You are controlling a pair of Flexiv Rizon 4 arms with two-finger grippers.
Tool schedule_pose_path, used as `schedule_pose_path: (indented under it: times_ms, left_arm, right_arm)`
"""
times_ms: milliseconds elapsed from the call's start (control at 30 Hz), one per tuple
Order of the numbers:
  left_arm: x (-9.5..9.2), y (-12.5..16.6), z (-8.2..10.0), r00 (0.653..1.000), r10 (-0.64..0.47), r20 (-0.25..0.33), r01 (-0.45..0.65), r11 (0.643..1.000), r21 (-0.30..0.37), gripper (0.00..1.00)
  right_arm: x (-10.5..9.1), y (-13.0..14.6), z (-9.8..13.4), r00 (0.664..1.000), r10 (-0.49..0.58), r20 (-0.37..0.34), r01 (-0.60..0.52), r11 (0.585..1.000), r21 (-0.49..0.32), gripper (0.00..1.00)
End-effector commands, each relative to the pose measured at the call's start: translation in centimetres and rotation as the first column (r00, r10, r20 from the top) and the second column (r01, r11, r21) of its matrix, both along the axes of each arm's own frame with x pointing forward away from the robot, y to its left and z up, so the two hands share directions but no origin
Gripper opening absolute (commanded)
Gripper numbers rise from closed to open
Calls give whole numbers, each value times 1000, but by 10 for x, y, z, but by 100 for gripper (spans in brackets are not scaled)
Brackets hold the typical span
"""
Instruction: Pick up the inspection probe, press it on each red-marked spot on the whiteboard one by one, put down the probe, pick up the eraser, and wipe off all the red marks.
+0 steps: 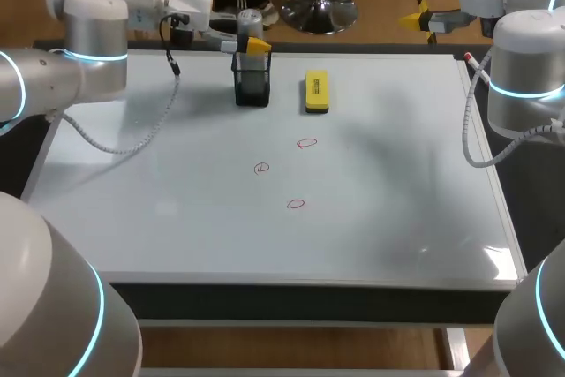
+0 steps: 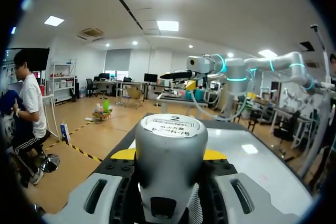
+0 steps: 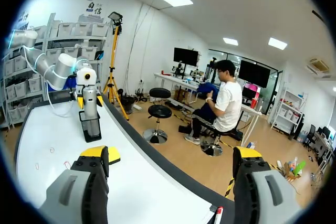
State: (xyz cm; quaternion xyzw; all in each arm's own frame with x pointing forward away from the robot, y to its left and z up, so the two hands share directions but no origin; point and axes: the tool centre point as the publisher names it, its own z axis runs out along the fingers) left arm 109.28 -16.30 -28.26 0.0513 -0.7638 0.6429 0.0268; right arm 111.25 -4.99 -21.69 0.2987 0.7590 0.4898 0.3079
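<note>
The grey inspection probe [image 1: 250, 19] stands upright in a black holder [image 1: 252, 81] at the back of the whiteboard [image 1: 177, 218]. My left gripper [image 1: 253, 42] has come in level from the left, and its yellow-tipped fingers press the probe's grey body [image 2: 170, 156] from both sides. A yellow eraser [image 1: 316, 92] lies to the right of the holder. Three red circles [image 1: 306, 142], [image 1: 261, 168], [image 1: 296, 204] are drawn mid-board. My right gripper [image 3: 173, 155] hangs open and empty over the board's back right edge, far from the probe [image 3: 90, 98].
A grey cable [image 1: 132, 134] sags from my left arm onto the board's left part. A red marker [image 1: 471, 61] lies at the board's back right corner.
</note>
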Motion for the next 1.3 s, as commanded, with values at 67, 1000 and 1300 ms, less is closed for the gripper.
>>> schedule_pose_path:
  times_ms: [67,1000,1300]
  left_arm:
    - [-1,1,-1,1000,-2,-1,2,1000,4,0]
    - [-3,2,54,999,11,45,-11,1000,5,0]
    - [0,3,74,998,25,61,-24,1000,-7,0]
  right_arm:
    - [0,0,0,1000,1,0,-1,1000,0,100]
    - [0,0,0,1000,1,0,-1,1000,0,100]
    - [0,0,0,1000,1,0,-1,1000,0,100]
